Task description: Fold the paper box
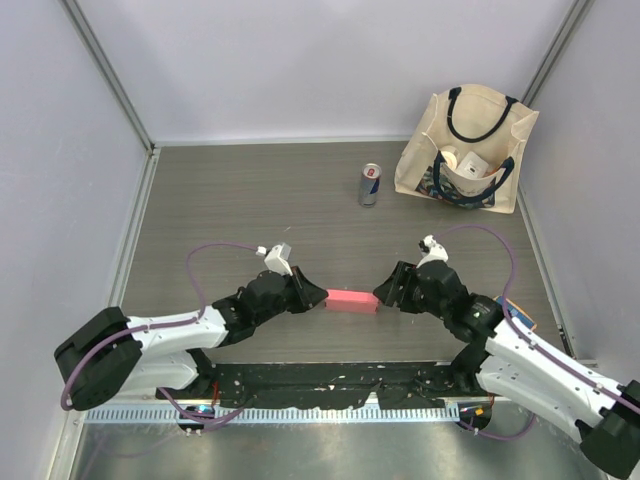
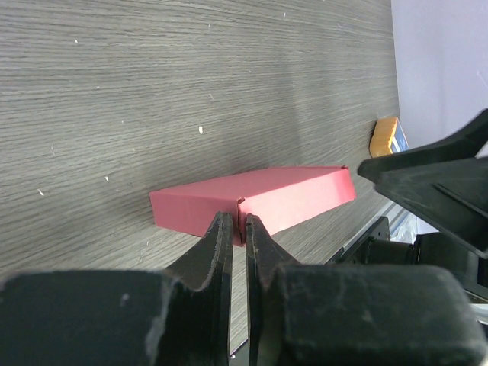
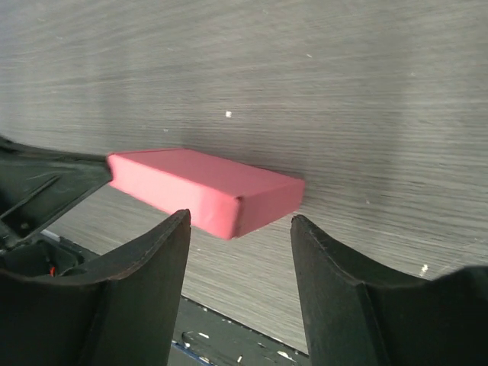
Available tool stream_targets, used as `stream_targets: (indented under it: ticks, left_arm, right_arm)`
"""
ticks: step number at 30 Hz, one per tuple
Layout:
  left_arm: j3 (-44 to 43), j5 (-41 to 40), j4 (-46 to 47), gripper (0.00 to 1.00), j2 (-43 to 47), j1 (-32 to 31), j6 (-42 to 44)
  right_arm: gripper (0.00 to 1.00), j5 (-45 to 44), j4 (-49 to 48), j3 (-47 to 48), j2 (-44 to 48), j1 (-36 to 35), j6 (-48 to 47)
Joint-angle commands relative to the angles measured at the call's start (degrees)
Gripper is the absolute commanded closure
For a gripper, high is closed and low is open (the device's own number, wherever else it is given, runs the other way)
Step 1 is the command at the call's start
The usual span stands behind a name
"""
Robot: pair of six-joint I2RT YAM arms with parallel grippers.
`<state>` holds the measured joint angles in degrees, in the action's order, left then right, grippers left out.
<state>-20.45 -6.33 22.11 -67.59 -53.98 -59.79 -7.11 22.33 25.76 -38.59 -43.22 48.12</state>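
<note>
The left pincer (image 2: 238,226) is clamping the thin near edge of the paper box (image 1: 351,301), lying flat on the tabletop (image 1: 250,200), while the right pincer (image 3: 240,221) is gaping just short of its other end. Light, crushable card is probably wanting gentle holds along creased edges.

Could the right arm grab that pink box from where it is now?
Probably yes. The right tool is open, and the near end of the box lies just ahead of its fingers with nothing between. The left tool pinches the other end, which shouldn't block it.
</note>
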Motion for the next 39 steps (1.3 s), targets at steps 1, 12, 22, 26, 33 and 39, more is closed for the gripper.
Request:
stream_targets:
  ticks: [1,12,22,26,33,39]
  left_arm:
    - [1.5,-0.2,-9.0,0.93,-0.4,0.1,2.2]
    - [2.3,0.6,-7.0,0.94,-2.1,0.0,2.0]
    - [2.9,0.4,-6.7,0.94,-1.9,0.1,1.7]
    - [4.1,-0.1,-7.4,0.94,-0.9,0.0,1.2]
    - [7.3,-0.2,-10.7,0.95,4.3,0.0,-1.2]
    - [8.2,-4.6,-21.7,0.95,15.5,0.1,-2.4]
  right_arm:
    - [0.43,14.0,-2.6,0.1,-2.5,5.9,-7.1]
    - [0.47,18.9,-9.8,-6.3,1.8,7.7,-4.8]
    - [0.6,20.4,-12.1,-11.4,-0.1,7.7,-2.7]
    - [0.7,21.4,-13.0,-13.3,-2.3,7.7,-2.6]
    - [0.85,21.5,-16.9,-14.1,-1.7,4.6,-3.7]
    - [0.85,9.0,-21.7,-8.5,-10.5,-8.0,-7.3]
